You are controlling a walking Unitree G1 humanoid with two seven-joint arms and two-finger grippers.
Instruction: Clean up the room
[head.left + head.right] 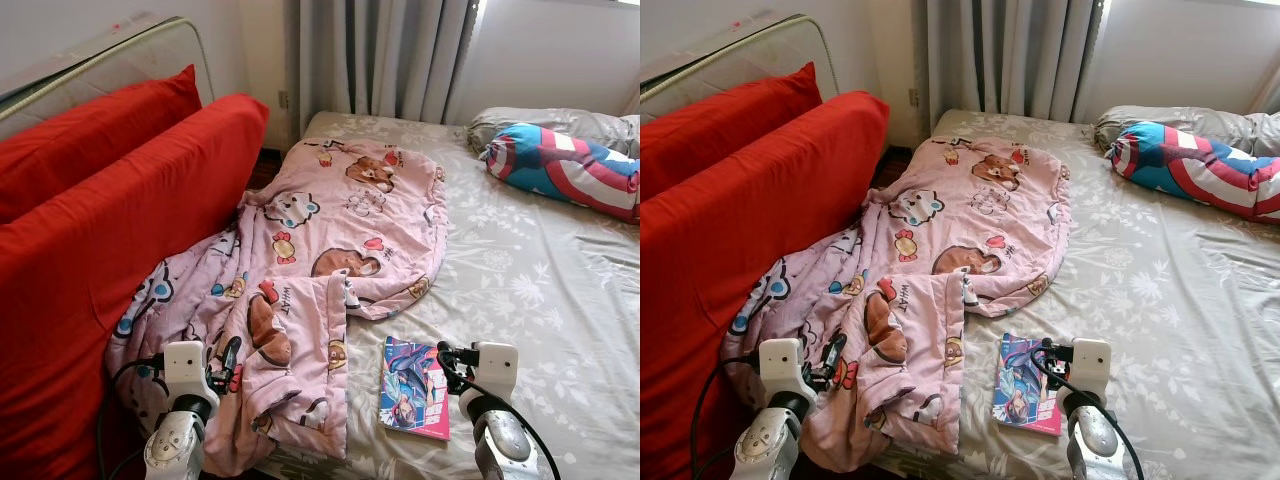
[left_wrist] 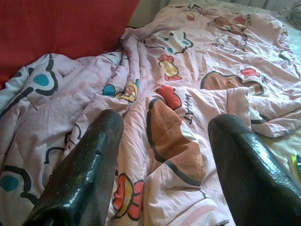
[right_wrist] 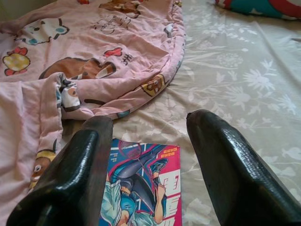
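A pink cartoon-print blanket (image 1: 330, 230) lies crumpled over the left half of the bed (image 1: 540, 290), one corner folded over near the front edge. Just right of that fold, a comic book (image 1: 415, 400) with a pink and blue cover lies flat on the grey floral sheet. My left gripper (image 1: 232, 352) hovers open over the blanket's front left part, its fingers (image 2: 89, 165) apart with nothing between them. My right gripper (image 1: 446, 362) is open just above the comic book (image 3: 141, 188), near its right edge, and holds nothing.
Two big red cushions (image 1: 110, 230) lean along the bed's left side against a padded rail (image 1: 100, 55). A Captain America pillow (image 1: 565, 165) and a grey pillow (image 1: 560, 122) lie at the far right. Grey curtains (image 1: 380, 60) hang behind the bed.
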